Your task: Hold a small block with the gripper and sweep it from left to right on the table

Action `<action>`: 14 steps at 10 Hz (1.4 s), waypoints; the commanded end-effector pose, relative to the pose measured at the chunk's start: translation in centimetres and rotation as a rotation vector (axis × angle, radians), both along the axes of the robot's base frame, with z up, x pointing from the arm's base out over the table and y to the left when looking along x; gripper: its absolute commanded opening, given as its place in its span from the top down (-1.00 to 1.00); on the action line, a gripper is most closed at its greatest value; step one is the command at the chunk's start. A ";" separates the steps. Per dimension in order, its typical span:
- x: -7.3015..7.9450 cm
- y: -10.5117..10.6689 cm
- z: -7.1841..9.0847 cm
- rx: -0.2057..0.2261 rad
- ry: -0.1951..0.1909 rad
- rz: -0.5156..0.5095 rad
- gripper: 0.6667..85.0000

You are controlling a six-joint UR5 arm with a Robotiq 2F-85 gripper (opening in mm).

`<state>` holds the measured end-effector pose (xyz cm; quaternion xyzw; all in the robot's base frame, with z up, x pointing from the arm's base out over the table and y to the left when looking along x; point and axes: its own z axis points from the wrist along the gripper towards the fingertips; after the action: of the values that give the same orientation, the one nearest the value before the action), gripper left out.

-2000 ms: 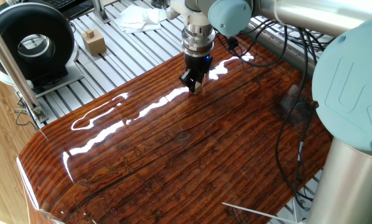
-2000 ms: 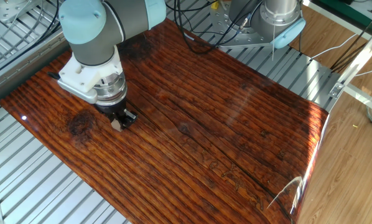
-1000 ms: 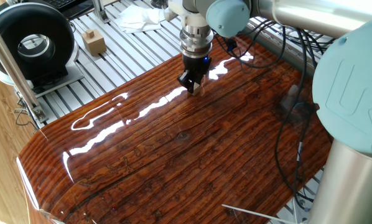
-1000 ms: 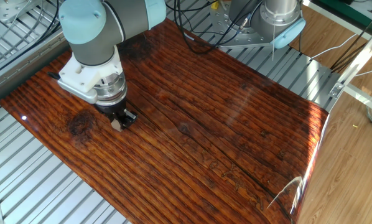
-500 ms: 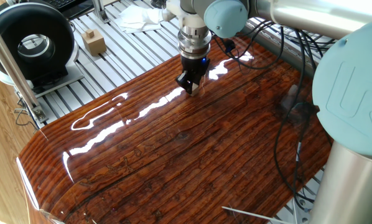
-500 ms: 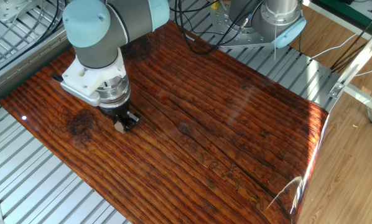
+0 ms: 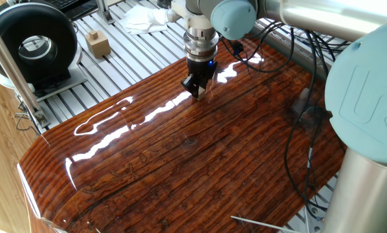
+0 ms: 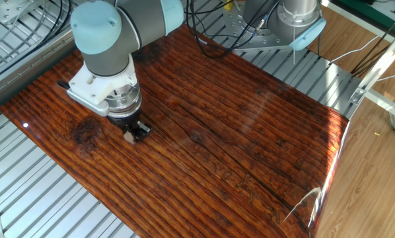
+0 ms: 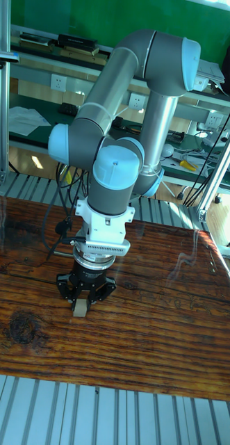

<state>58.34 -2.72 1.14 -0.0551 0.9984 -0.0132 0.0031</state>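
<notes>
The small block [image 9: 79, 308] is a tiny pale beige cube pinched between the black fingers of my gripper [image 9: 80, 304], which is shut on it and holds it down against the table [image 9: 163, 327]. From one fixed view the gripper [image 7: 199, 91] points straight down near the far edge of the glossy reddish-brown table [image 7: 200, 168], with the small block [image 7: 200, 95] at its tips. The other fixed view has the gripper [image 8: 131, 135] on the board's left part, the small block [image 8: 128, 137] pale under it, on the table [image 8: 237, 145].
A larger tan wooden block [image 7: 98, 43] and a black round device [image 7: 35, 45] sit on the ribbed aluminium frame beyond the board. Black cables [image 7: 303, 110] trail over the right side. White cloth [image 7: 145, 19] lies at the back. The arm's base [image 8: 296, 16] stands beyond the far corner.
The gripper has slid a short way across the table with the small block still held: leftward in one fixed view, rightward and nearer in the other.
</notes>
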 end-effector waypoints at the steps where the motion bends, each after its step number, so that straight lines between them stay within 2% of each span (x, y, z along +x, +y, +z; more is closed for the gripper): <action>1: 0.1 0.3 0.1 0.009 -0.002 -0.013 0.99; 11: 0.4 1.3 0.0 0.009 -0.006 -0.031 0.99; 14: 0.5 1.8 0.0 0.029 -0.007 -0.034 0.99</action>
<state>58.66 -1.45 1.05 -0.0437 0.9990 -0.0098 0.0050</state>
